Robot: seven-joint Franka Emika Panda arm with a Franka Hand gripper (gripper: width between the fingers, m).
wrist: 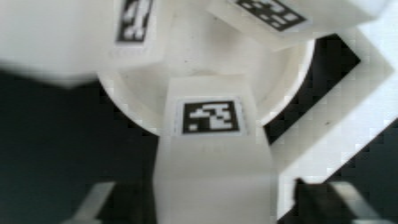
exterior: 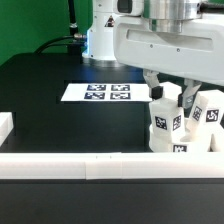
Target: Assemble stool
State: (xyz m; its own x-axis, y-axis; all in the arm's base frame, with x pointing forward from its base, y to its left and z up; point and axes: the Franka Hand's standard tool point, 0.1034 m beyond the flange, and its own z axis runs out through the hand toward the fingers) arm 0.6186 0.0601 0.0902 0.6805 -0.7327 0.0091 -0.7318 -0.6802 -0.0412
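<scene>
The white stool seat [exterior: 168, 140] rests on the black table at the exterior view's right, against the front rail. Tagged leg blocks stand on it: one [exterior: 164, 117] under my gripper, one behind it and one [exterior: 207, 112] to its right. My gripper [exterior: 168, 97] is over the near leg with a finger on each side. In the wrist view that leg [wrist: 208, 120] runs between my fingertips [wrist: 100, 203], with a dark gap on each side, so the gripper [wrist: 214, 205] is open around it. The round seat [wrist: 143, 80] and two more tagged legs [wrist: 270, 12] lie beyond.
The marker board [exterior: 104, 92] lies flat at mid table. A long white border rail [exterior: 90, 165] runs along the front, with a short rail piece [exterior: 5, 125] at the exterior view's left. The arm's white body [exterior: 160, 40] fills the upper right.
</scene>
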